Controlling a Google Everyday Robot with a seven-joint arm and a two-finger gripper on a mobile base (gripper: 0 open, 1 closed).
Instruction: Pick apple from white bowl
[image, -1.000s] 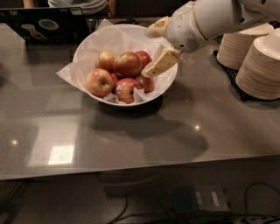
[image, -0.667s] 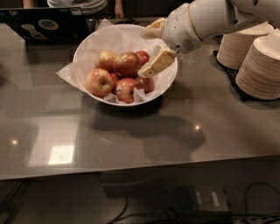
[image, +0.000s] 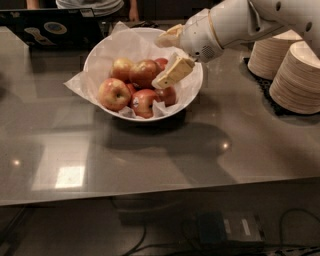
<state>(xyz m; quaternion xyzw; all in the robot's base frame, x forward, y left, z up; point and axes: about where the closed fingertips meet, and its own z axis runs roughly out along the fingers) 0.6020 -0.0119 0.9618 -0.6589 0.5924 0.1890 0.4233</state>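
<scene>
In the white bowl (image: 192, 92), at the back centre of the counter (image: 150, 165), six or so apples lie heaped on crinkled white paper (image: 75, 86). The apple (image: 144, 73) to be picked is judged to be the large red-orange one on top of the heap, just right of the bowl's middle. It is the highest fruit and the easiest to reach from above.

The gripper (image: 159, 64) hangs over the right rear part of the bowl, carried by the white arm (image: 240, 20) that reaches in from the upper right. Its two tan fingers are spread apart and hold nothing. The lower finger (image: 172, 74) slants down just beside the right flank of the apple; whether it touches cannot be told. The upper finger (image: 167, 39) lies toward the far rim. This spread suits a sideways approach that brings one finger to each side of the fruit.

Obstructions:
- A dark red small apple (image: 169, 95) lies under the lower finger.
- A sticker apple (image: 145, 103) rests against the front of the target.
- A yellow-patched apple (image: 114, 93) lies to the left, and two more at the back.
- The paper lining stands up near the fingers and could snag.

Stacks of paper plates (image: 300, 75) stand well to the right and a laptop (image: 50, 27) at the far left; both lie apart from the bowl.
</scene>
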